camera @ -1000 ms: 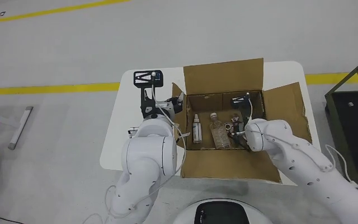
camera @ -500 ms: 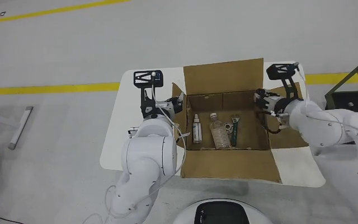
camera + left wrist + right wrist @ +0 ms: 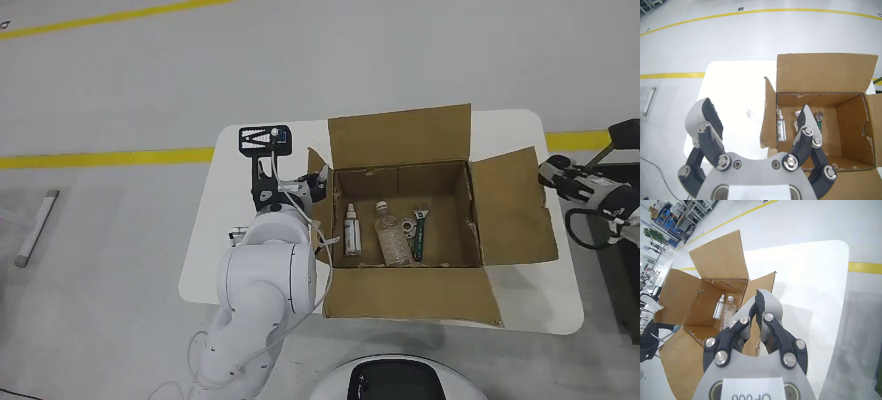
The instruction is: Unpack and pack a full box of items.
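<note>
While closing the box's flaps is judged pending, the left gripper (image 3: 756, 109), jaws apart at nine o'clock, is not needed in the box (image 3: 400, 135); the right gripper (image 3: 759, 295) is held with jaws together.

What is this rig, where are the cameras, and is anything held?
It is a two-armed robot at a white table. One picture looks down from above its arms; the other two come from a camera on each wrist. An open cardboard box stands on the table, with a spray bottle, a clear bottle and a wrench lying side by side inside. The left gripper is open beside the box; the right gripper, on the box's other side, is shut. Neither holds anything.
</note>
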{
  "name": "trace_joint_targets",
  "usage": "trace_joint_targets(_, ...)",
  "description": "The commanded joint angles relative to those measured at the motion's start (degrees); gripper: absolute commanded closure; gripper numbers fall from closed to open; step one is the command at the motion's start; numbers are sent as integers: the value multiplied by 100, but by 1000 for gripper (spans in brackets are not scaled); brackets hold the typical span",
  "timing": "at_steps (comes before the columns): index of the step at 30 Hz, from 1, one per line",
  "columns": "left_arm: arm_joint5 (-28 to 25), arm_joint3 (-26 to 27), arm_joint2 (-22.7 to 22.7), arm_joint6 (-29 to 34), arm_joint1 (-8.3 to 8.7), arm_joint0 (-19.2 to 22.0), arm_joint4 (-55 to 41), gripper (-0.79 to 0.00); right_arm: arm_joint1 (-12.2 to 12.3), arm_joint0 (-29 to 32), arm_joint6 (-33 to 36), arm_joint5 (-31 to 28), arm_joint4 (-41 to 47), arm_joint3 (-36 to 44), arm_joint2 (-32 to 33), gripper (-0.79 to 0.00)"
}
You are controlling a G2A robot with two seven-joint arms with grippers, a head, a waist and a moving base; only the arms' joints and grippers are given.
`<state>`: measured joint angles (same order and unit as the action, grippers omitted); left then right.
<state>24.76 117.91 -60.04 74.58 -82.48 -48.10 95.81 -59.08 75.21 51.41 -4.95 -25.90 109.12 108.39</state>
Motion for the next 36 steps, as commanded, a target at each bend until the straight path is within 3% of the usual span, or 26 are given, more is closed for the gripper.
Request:
trace_joint_targets(1, 0, 0, 0, 0, 0, 0, 0, -785, 0, 0, -2, 0, 0, 0, -1, 0)
trace_joint_targets(4, 0, 0, 0, 0, 0, 0, 0, -785, 7, 113, -174, 11, -243, 13, 34, 0)
trace_joint_targets(13, 0, 0, 0, 0, 0, 0, 0, -785, -28, 457, -1462, -163, 146, -807, 479, 0)
trace_joint_targets(19, 0, 0, 0, 0, 0, 0, 0, -785, -91, 308, -1835, -502, 342, -1587, -245, 0)
trace_joint_targets(26, 0, 0, 0, 0, 0, 0, 0, -785, -135, 0, -1428, -1277, 1164, -1474, -942, 0)
trace_joint_targets(31, 0, 0, 0, 0, 0, 0, 0, -785, -117, -170, -669, -2008, 1814, -1285, -1291, 0)
trace_joint_targets(36, 0, 0, 0, 0, 0, 0, 0, -785, -88, -406, -25, -2386, 1715, -1262, -1733, 0)
